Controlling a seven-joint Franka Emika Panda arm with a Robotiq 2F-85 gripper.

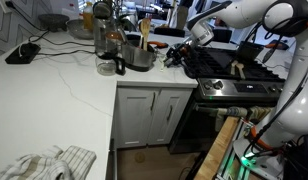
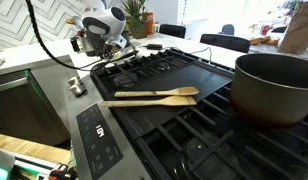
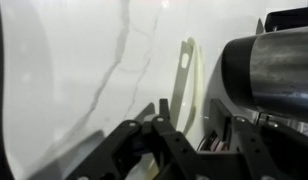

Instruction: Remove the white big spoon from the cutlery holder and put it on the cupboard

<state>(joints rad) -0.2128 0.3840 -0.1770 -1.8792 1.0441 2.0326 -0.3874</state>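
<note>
In an exterior view the cupboard [image 1: 144, 112] stands beside the black stove [image 1: 239, 85], and its white veined tabletop [image 1: 64, 90] carries a shiny metal pot [image 1: 140, 58] near the stove-side edge. Tan wooden utensils [image 1: 144, 30] stick up out of the pot, and a glass jug [image 1: 107, 45] stands just beside it. The gripper [image 1: 174, 54] hangs low next to the pot, above the seam between tabletop and stove. A crumpled cloth [image 1: 44, 163] lies at the near corner. The white spoon cannot be picked out here.

In an exterior view across the stove [image 2: 184, 110], two wooden spoons [image 2: 149, 96] lie on the grates and a big dark pan [image 2: 274, 85] sits at the right. The gripper [image 2: 91, 42] is small and far off, so its jaws cannot be read.

In the wrist view the gripper [image 3: 189, 145] has its jaws about half open. The white spoon [image 3: 188, 80] runs up from between them over the tabletop [image 3: 74, 70], just beside the pot [image 3: 274, 75]. Whether a finger touches the spoon I cannot tell.
</note>
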